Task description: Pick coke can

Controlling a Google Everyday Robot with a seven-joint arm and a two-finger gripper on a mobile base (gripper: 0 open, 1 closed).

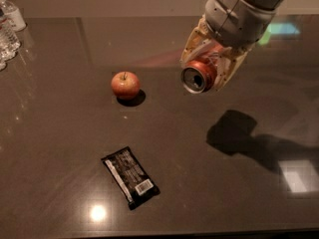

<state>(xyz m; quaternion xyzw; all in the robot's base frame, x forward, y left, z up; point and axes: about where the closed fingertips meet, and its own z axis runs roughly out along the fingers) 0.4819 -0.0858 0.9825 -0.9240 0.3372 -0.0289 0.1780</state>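
The red coke can [199,75] is held on its side in the air, silver end facing the camera, well above the dark table [60,133]. My gripper [205,67] is shut on the can, with a pale finger on each side of it. The arm comes in from the upper right. The can's shadow [230,129] lies on the table below and to the right.
A red apple [125,84] sits on the table left of the can. A black snack bar wrapper [130,177] lies near the front. Clear water bottles [9,30] stand at the far left edge. A bright light patch [298,176] shows at the right.
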